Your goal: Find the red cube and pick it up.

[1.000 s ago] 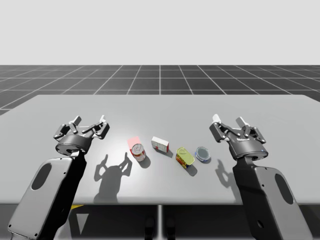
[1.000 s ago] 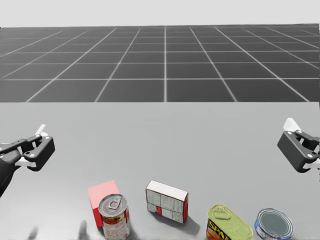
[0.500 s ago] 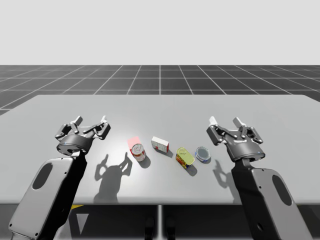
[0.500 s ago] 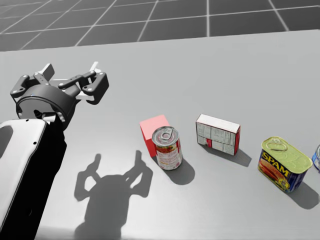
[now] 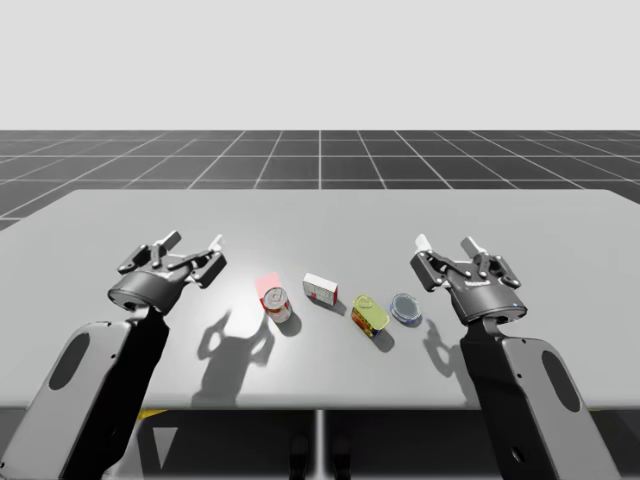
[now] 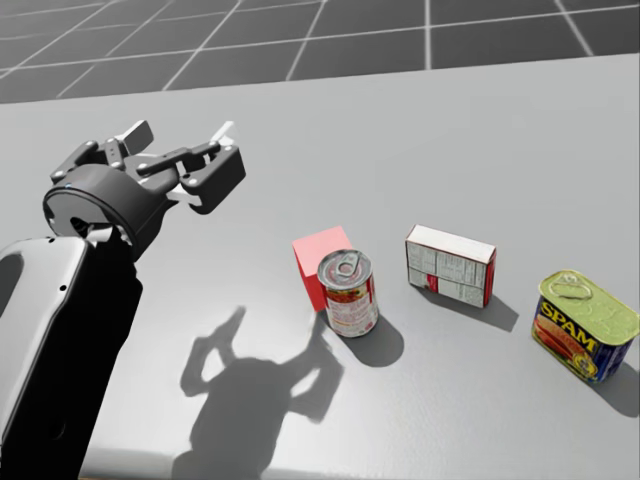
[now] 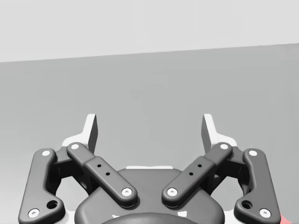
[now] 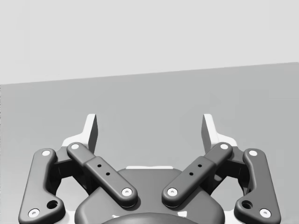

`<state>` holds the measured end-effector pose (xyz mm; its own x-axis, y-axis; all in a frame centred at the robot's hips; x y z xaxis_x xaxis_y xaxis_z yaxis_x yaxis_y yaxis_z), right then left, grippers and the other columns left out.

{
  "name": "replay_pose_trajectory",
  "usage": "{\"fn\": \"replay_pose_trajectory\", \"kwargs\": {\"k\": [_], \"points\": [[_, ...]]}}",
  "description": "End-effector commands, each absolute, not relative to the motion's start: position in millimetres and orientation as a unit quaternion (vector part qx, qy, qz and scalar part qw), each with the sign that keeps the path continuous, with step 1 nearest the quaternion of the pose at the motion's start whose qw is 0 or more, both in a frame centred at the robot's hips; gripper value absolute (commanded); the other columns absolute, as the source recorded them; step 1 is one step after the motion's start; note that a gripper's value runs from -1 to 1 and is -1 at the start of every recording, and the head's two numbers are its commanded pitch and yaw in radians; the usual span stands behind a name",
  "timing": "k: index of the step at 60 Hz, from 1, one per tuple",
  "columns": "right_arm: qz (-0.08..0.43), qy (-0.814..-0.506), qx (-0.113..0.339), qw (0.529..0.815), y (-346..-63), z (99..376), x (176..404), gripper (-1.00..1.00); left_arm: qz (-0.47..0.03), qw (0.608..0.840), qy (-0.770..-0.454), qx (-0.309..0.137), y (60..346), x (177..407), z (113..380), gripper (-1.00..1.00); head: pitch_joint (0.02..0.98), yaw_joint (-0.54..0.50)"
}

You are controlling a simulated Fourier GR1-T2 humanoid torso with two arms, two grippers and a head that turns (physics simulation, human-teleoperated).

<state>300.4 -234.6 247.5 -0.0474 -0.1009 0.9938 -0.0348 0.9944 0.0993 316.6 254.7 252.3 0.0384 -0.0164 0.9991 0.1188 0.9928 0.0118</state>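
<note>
There it was: the small red cube (image 5: 267,286) sat on the grey worktop (image 5: 560,230) at the left end of a row of goods, and the left fingers (image 5: 205,266) were plainly the nearer pair. Taking twelve o'clock as straight away from me, the cube (image 6: 320,256) lay at about four o'clock from those fingers (image 6: 214,174), near but apart, with bare worktop between. They hovered spread wide, gripping nothing, and the left wrist view showed the left fingers (image 7: 91,134) just as empty.

The catch was a red-labelled tin can with a silver lid (image 6: 347,292) at the cube's five o'clock, touching it or just beside it; I could not tell which. The cube's nine and twelve o'clock sides looked free, so I judged the reach should come in from that side.

The right fingers (image 5: 428,264), likewise wide open and empty, sat well off at the cube's three o'clock. The can, a white-and-red box (image 5: 320,290), a yellow-topped rectangular tin (image 5: 369,313) and a low round blue tin (image 5: 405,307) stood in between. The cube had no long axis, but its faces were turned slightly off square to me.
</note>
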Motion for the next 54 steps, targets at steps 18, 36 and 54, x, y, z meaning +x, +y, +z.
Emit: {"fn": "replay_pose_trajectory", "kwargs": {"k": [18,36,54], "points": [[-0.029,-0.717,0.058,0.694,-234.4,245.9,301.2,-1.0,-0.259,0.706,-0.641,-0.155,265.8,289.6,230.5,-1.0,0.766,0.23],[-0.029,-0.716,0.062,0.694,-232.1,245.9,299.5,-1.0,-0.358,0.699,-0.584,-0.203,279.6,294.6,188.4,-1.0,0.773,0.23],[-0.031,-0.717,0.063,0.694,-231.2,246.3,298.7,-1.0,-0.387,0.718,-0.528,-0.235,269.8,307.4,163.2,-1.0,0.779,0.23]]}}
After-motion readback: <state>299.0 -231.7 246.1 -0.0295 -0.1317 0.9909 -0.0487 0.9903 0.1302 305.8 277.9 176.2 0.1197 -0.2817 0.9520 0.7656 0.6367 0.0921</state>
